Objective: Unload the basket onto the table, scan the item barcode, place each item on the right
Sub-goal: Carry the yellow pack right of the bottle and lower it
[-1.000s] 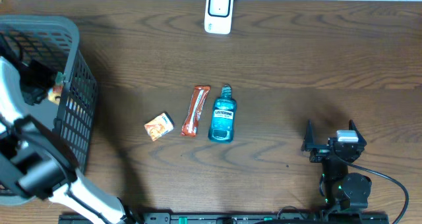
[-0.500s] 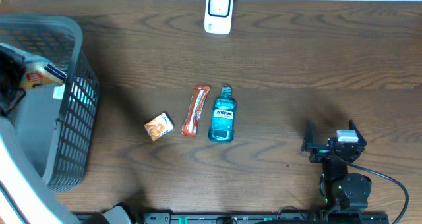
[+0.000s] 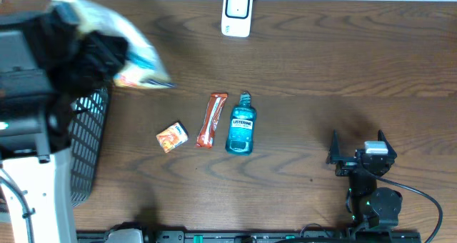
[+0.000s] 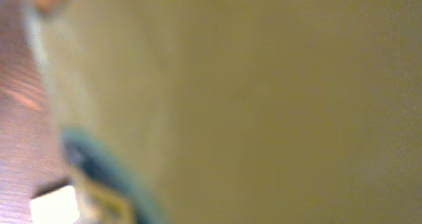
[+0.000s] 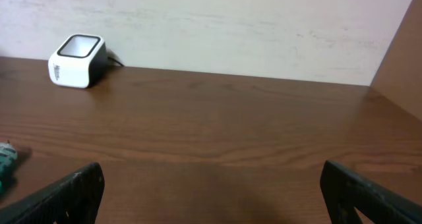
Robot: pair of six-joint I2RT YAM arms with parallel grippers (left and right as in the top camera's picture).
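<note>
Left gripper (image 3: 113,57) has come up out of the grey mesh basket (image 3: 86,139), clamped tight on a pale, crinkly packet (image 3: 140,66). The packet is blurred and juts out beside the fingers over the wood table (image 3: 321,71). White boxy scanner (image 3: 237,13) stands well apart at the far edge. Right gripper (image 3: 357,151) rests with jaws spread wide.

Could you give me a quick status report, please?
Left gripper shut on pale plastic packet, held aloft. Right gripper open, idle. Nothing between packet and white boxy scanner.
</note>
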